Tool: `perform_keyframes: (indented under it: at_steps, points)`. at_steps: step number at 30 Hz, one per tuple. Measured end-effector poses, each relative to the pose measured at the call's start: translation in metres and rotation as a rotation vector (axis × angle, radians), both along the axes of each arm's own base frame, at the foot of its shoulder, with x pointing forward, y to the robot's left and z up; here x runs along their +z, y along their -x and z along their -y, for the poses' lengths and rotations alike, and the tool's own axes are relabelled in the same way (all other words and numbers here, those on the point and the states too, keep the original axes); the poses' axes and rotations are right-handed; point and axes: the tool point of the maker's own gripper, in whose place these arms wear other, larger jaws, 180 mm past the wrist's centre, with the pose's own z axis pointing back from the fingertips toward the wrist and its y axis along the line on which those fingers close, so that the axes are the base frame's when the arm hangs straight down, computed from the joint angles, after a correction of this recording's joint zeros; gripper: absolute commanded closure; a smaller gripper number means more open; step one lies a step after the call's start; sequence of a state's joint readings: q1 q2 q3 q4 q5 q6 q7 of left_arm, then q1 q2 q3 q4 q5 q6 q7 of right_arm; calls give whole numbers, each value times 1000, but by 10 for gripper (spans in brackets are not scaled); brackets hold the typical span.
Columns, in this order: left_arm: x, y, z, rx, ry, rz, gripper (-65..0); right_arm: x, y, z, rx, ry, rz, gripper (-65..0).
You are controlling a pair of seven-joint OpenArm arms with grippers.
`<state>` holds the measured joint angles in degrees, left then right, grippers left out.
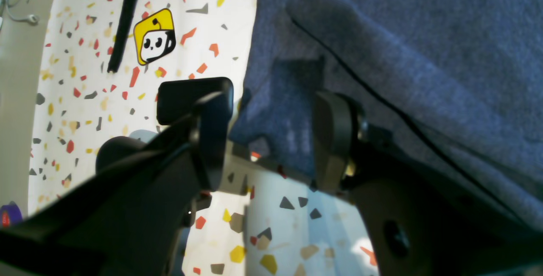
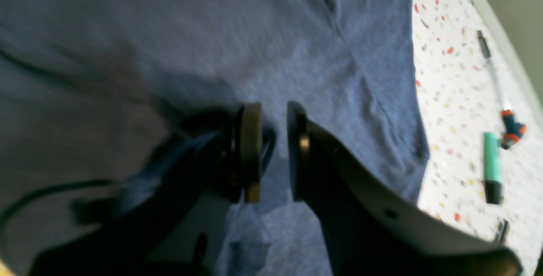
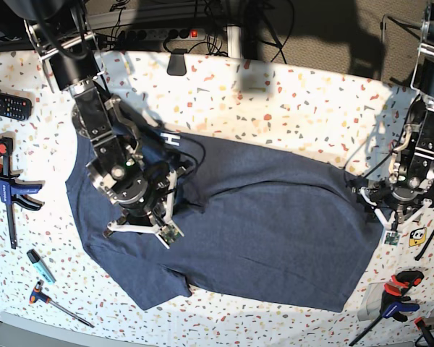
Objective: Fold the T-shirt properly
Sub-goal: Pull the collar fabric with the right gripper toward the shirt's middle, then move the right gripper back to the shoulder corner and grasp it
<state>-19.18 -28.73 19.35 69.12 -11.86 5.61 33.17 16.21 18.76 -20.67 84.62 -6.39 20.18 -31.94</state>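
Observation:
The dark navy T-shirt (image 3: 260,231) lies spread on the speckled table, its upper left part folded over so that a white letter shows. My right gripper (image 3: 146,223) hovers low over the shirt's left part; in the right wrist view its fingers (image 2: 251,153) stand a little apart above the cloth (image 2: 348,76), open with nothing between them. At the shirt's right edge my left gripper (image 3: 382,208) is partly open. In the left wrist view the shirt's hem (image 1: 382,55) lies just beyond and between its spread fingers (image 1: 333,140), not gripped.
A yellow sticker (image 1: 154,36) and a black strip (image 1: 124,21) lie right of the shirt. A green marker (image 2: 492,168) and a screwdriver (image 2: 511,127) lie at the front left. Clamps (image 3: 7,181) (image 3: 398,296) sit at both sides, and a remote (image 3: 7,105) at far left.

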Motion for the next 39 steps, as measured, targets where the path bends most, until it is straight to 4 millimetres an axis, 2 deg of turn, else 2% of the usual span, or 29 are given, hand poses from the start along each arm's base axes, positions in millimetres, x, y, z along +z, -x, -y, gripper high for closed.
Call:
perform_keyframes:
  at_steps: [4, 7, 9, 12, 16, 21, 27, 34, 36, 39]
  points:
    - [0, 0, 0, 0, 3, -1, -305, 34, 8, -10, 15, -39, -12, -109]
    - [-1, 1, 0, 1, 3, -3, -305, 53, 19, -8, 14, -75, 18, -109]
    - [-2, 2, 1, -5, 2, -5, -305, 44, 39, 0, 10, -67, -6, -109]
    - [-11, 10, 8, -85, 1, -15, -305, 13, 80, 18, 3, -3, -102, -109]
    - [-21, 21, 4, -137, -84, -25, -305, 16, 115, 29, 20, 28, -111, -109]
    - [-18, 23, -5, -239, -275, 1, -305, 7, 158, 42, -12, 30, -174, -109]
    - [-37, 40, 19, -636, -527, -83, -305, 19, 187, 59, -60, 36, -173, -109]
    - [-37, 40, 27, -773, -602, -107, -305, 31, 203, 69, -92, 44, -165, -109]
    - [-36, 39, 23, -816, -619, -141, -305, 30, 206, 70, -98, 43, -171, -109]
    - [-28, 39, -4, -810, -693, -173, -305, 30, 207, 70, -98, 42, -173, -109]
